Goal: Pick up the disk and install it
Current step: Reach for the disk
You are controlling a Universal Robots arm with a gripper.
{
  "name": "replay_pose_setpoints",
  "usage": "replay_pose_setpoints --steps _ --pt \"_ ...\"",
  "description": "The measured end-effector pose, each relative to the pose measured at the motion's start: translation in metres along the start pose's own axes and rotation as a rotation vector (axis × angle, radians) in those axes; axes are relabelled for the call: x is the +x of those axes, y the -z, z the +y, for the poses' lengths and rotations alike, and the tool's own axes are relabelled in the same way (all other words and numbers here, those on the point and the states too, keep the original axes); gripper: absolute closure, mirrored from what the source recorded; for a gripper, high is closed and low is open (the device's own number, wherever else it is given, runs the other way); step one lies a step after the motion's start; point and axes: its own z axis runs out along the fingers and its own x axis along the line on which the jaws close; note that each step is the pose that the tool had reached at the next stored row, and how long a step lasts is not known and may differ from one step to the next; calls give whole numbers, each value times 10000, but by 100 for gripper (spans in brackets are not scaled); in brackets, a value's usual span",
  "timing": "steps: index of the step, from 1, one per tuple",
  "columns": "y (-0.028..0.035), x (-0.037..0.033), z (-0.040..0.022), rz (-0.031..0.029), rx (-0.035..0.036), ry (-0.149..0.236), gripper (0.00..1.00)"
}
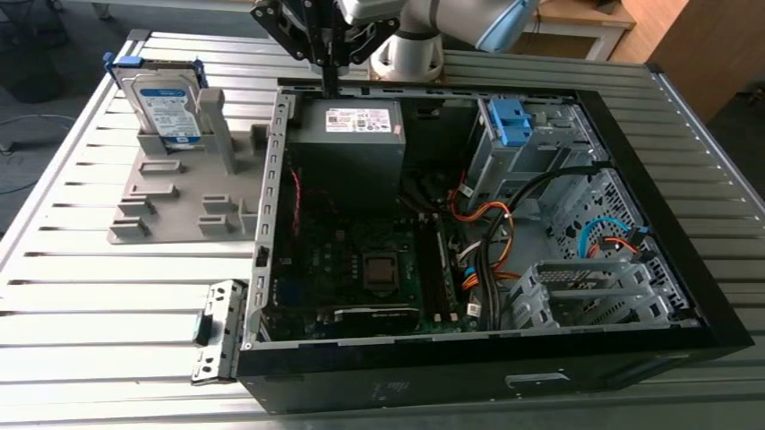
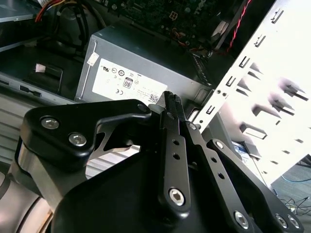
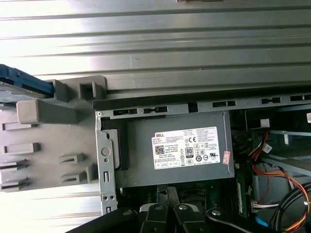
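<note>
the pincer (image 1: 325,87) hangs just above the power-supply box (image 1: 349,134), at the back wall of the computer case (image 1: 478,385). in the second wrist view its fingers (image 2: 174,141) lie pressed together with nothing between them, so i read it as closed and empty.

the disk (image 1: 167,100) is well apart from the power-supply box, on the exterior view's left of it and outside the case. it stands on edge in a grey stand (image 1: 179,202) on the slatted table (image 1: 72,305).

i judge the disk stiff and dense for its size, with smooth metal faces that could slip, and sensitive to knocks. its blue frame looks like the more flexible part. i'd take hold across the two flat faces near the free upper edge, centred so it doesn't swing.

the exterior view gives me the label face and how much of the disk stands clear of the stand. the first wrist view gives it edge-on, as a blue strip. the exterior view also shows a blue bracket (image 1: 508,121) in the bay on the far side of the power-supply box from the disk.
</note>
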Motion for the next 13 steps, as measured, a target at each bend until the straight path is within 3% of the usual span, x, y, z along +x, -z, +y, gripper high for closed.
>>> replay_pose_setpoints --steps 13 --pt "2 50 -4 0 0 0 89"
